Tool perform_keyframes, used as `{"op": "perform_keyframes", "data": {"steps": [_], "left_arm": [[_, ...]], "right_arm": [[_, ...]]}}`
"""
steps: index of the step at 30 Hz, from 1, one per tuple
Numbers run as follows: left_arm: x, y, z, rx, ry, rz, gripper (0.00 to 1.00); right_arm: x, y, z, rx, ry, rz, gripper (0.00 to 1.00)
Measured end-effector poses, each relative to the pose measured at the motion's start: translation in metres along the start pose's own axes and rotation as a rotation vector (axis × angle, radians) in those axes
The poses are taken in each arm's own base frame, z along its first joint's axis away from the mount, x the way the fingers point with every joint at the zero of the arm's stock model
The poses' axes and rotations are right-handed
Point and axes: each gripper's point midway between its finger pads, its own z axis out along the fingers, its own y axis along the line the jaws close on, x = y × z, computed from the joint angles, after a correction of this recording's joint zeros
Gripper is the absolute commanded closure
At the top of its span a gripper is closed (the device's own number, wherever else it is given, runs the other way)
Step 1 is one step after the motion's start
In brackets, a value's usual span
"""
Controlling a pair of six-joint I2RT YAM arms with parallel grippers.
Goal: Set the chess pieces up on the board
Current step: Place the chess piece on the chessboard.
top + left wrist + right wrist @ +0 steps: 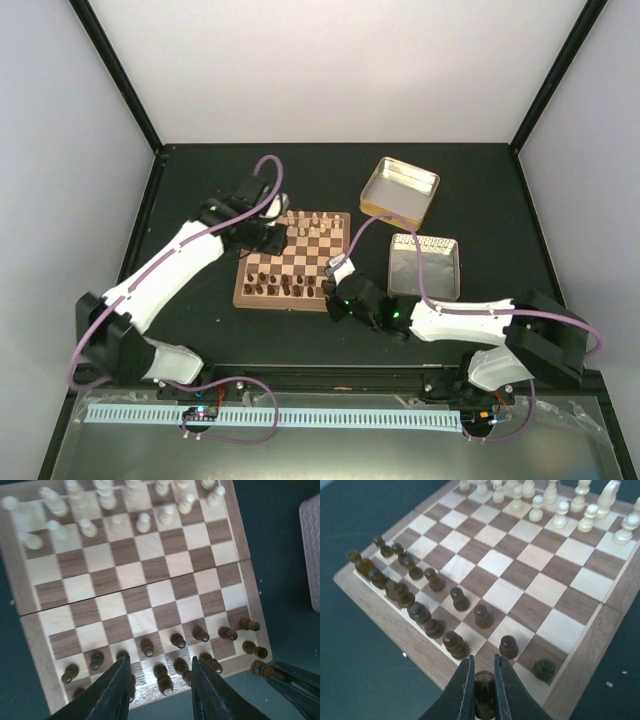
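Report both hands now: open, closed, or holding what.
Left hand: open, holding nothing.
Right hand: closed on a dark chess piece.

Layout of the workspace. The board [295, 255] lies near the middle of the table [200, 190], with one edge toward the arm bases. The chess pieces [290, 288] stand in two rows along that near edge. The opposing chessmen [310, 222] stand in two rows along the far edge. Two tins lie right of the board. The far tin [400, 188] sits behind and right of the far-right corner, and the near tin [424, 265] lies in front of it, apart from the right edge. The right gripper [481, 660] sits at the near-right corner. The held chess piece [484, 690] is clamped between its fingers, over the board's border just outside the near row. The left gripper [160, 659] hangs above the board's left half, jaws apart.
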Motion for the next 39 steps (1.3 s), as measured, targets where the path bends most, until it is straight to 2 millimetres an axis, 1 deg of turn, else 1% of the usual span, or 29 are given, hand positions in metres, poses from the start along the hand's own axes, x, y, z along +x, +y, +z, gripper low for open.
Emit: {"op": "perform_keyframes", "data": {"steps": [3,6,9,13,17,29,39], "left_arm": [[0.005,0.017,-0.017,-0.01,-0.064,-0.054,0.61],[0.012,0.032,-0.028,-0.017,-0.117,-0.102,0.6],[0.017,0.041,-0.034,-0.022,-0.144,-0.135,0.6],[0.019,0.049,-0.035,-0.026,-0.161,-0.161,0.59],[0.019,0.051,-0.035,-0.02,-0.162,-0.171,0.59],[0.02,0.05,-0.035,0.001,-0.157,-0.181,0.59],[0.023,0.05,-0.032,0.006,-0.146,-0.181,0.59]], "right_arm": [[0.011,0.004,0.007,0.009,0.029,-0.039,0.97],[0.011,0.011,0.013,0.018,0.03,-0.069,0.97],[0.008,0.017,0.018,0.027,0.022,-0.096,0.97],[0.01,0.021,0.022,0.039,0.024,-0.127,0.97],[0.017,0.02,0.027,0.059,0.036,-0.153,0.97],[0.021,0.015,0.037,0.109,0.047,-0.173,0.93],[0.024,0.013,0.038,0.118,0.056,-0.182,0.88]]}}
